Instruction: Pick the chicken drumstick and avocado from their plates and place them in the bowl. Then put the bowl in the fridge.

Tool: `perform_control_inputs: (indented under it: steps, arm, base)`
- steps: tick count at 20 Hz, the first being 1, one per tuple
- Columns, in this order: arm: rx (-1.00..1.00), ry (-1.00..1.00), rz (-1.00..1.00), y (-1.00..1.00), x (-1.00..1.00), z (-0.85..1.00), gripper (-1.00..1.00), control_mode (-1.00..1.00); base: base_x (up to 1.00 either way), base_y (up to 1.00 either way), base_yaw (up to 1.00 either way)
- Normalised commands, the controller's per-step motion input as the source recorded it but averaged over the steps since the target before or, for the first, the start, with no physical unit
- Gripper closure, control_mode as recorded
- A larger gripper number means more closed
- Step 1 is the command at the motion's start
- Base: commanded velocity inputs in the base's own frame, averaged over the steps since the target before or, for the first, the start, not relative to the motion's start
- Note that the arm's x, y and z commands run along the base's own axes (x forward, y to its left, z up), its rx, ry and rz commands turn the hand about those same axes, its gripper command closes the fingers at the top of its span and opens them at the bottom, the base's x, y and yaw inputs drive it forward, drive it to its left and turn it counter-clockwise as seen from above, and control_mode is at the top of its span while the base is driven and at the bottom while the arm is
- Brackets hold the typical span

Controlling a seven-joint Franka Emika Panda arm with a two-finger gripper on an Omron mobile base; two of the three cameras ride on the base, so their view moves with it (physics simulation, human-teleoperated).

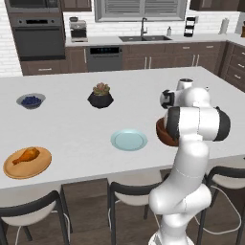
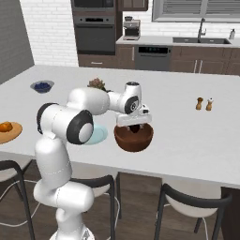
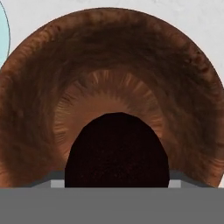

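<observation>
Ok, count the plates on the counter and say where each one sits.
2. The wooden plate sits near the counter's front left edge under the chicken drumstick; the blue plate lies bare, left of the brown bowl.

No legible text, label, brand, number or sign was found on any surface at this moment. The appliances along the back wall were too small and blurred for any marking to be made out.
</observation>
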Motion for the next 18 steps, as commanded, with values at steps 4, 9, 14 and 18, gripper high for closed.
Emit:
perform_control_inputs:
  steps: [4, 9, 14, 18]
  arm:
    - [0.0, 0.0, 0.0, 0.0, 0.01, -0.3, 1.0, -1.0]
    - [0.0, 0.0, 0.01, 0.0, 0.11, -0.1, -1.0, -1.0]
    - [0.0, 0.01, 0.0, 0.0, 0.03, 0.0, -1.0, -1.0]
    - [0.0, 0.04, -0.01, 0.0, 0.0, -0.04, -1.0, -1.0]
  base:
    - [0.0, 0.0, 0.0]
    - [0.0, 0.0, 0.0]
    - [0.0, 0.0, 0.0]
    - [0.0, 0.0, 0.0]
